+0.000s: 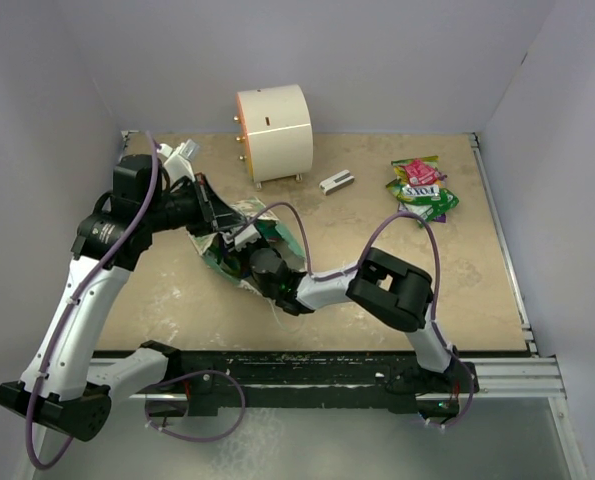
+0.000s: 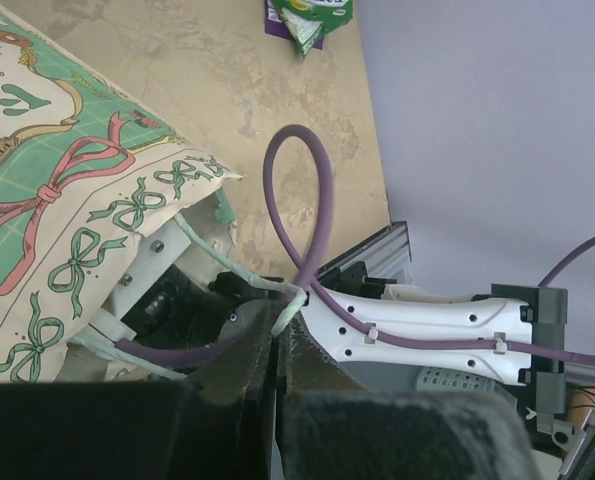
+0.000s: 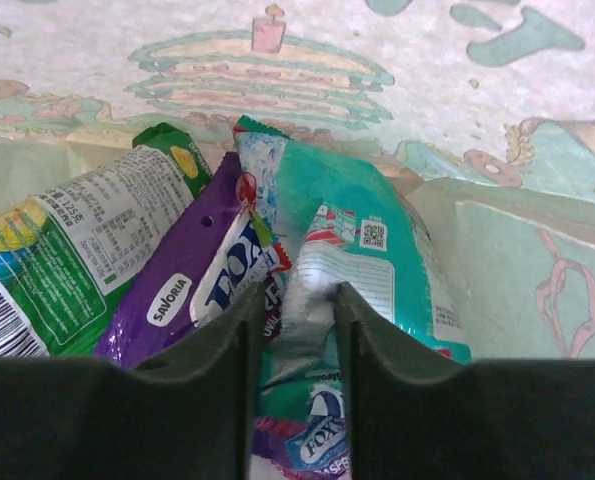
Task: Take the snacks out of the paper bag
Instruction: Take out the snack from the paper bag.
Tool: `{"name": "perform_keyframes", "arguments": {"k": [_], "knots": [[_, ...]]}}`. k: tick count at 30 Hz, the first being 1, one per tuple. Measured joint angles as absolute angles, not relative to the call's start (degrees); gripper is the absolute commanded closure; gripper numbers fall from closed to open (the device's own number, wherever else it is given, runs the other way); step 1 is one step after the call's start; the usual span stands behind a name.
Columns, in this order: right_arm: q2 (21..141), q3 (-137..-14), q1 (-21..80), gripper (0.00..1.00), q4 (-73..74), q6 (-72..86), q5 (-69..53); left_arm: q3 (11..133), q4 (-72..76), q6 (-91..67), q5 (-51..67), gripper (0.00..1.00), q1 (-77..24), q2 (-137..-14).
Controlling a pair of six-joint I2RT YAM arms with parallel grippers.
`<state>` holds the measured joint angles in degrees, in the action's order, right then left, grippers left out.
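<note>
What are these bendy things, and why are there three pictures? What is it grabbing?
They are two robot arms with pinching grippers. One picture looks down from above; the other two come from little cameras on each wrist. On the table lie a pile of snacks already out, a white cylinder and a small block. The left gripper pinches the handle of the paper bag. The right gripper is inside the bag, pinching a teal packet beside a purple packet and a green packet.
</note>
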<state>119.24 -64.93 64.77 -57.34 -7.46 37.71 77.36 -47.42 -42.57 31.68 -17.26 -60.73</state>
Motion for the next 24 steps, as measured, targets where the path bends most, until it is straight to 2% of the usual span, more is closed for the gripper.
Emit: {"name": "perform_keyframes", "arguments": {"k": [3,4,10,24], "knots": [[119.2,-64.93,64.34,0.97,-56.4,-7.68,36.82,77.38,-47.59,-42.89,31.64,1.0,-17.26,-60.51],[119.17,-64.93,64.18,1.0,-55.92,-7.84,36.49,77.38,-47.75,-42.94,31.7,1.0,-17.28,-60.47],[116.22,-63.55,63.59,1.0,-52.23,-8.67,33.87,77.38,-47.79,-42.98,31.7,1.0,-17.32,-60.4],[97.95,-53.98,63.96,1.0,-38.79,-2.68,19.99,77.38,-47.62,-43.77,31.83,1.0,-17.37,-59.13]]}}
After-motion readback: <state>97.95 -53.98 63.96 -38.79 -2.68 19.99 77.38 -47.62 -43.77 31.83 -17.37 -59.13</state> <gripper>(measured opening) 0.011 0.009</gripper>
